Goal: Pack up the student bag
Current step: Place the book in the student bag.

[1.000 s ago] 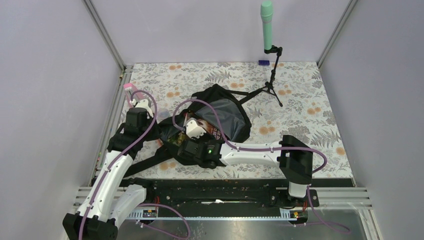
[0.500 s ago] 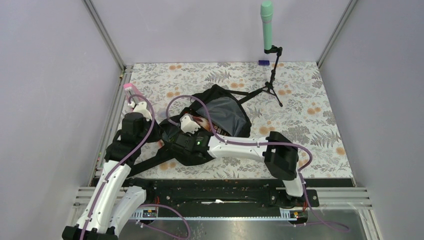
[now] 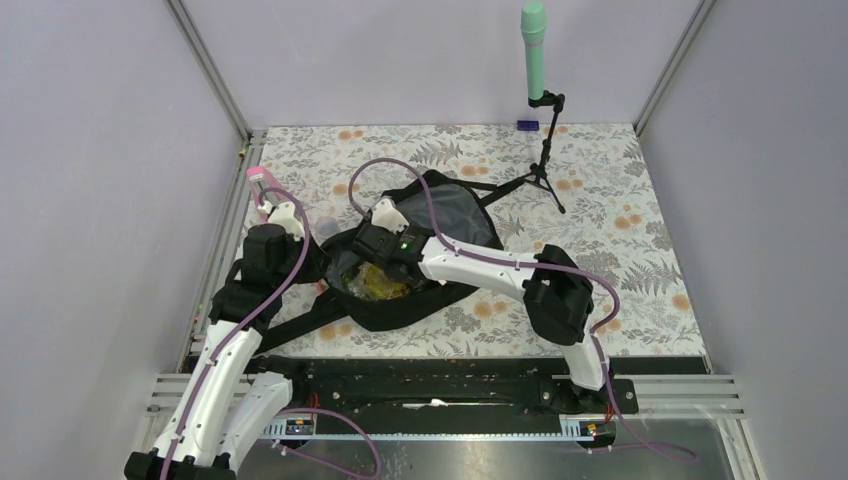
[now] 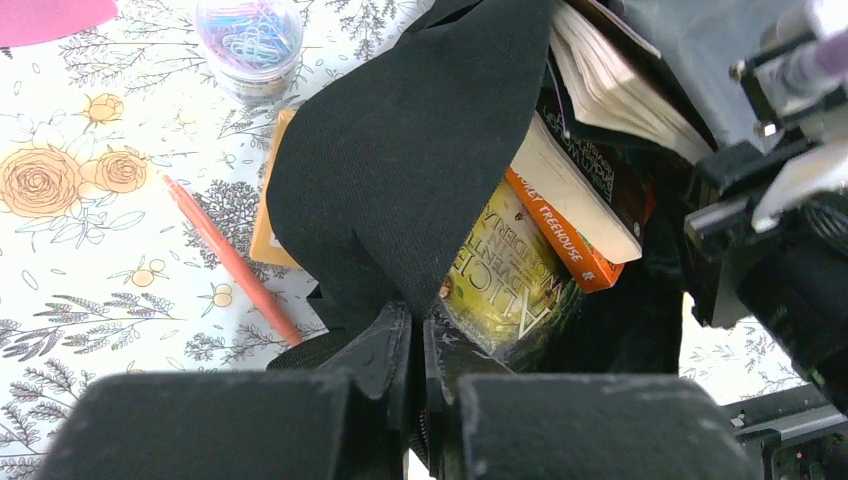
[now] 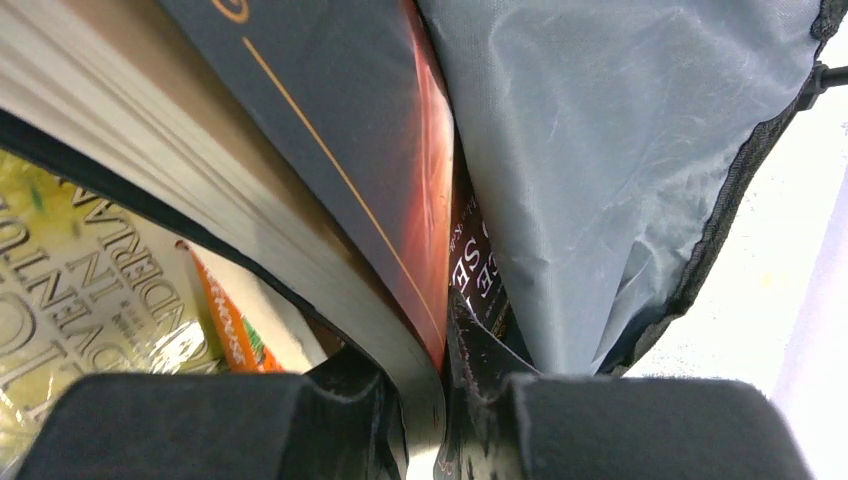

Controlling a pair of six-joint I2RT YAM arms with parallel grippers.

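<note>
Toward the tabletop's (image 3: 600,180) near-left edge, left gripper (image 4: 415,345) pinches the student bag (image 4: 390,150) by its black flap, mouth held wide; beyond, right gripper (image 5: 445,410) clamps a dark book (image 5: 330,120), best slid against the grey lining (image 5: 600,150) beside the packed books (image 4: 505,280), flap taut

Plain pale lilac walls (image 3: 400,60) close in the bench (image 3: 620,190) on three sides, with bare aluminium posts (image 3: 207,65) slanting up from its back corners. A cloth printed with grey ferns and orange flowers covers the bench. At the far right a mint-green microphone (image 3: 534,50) stands on a small black tripod (image 3: 542,172). The light is soft and even.
</note>
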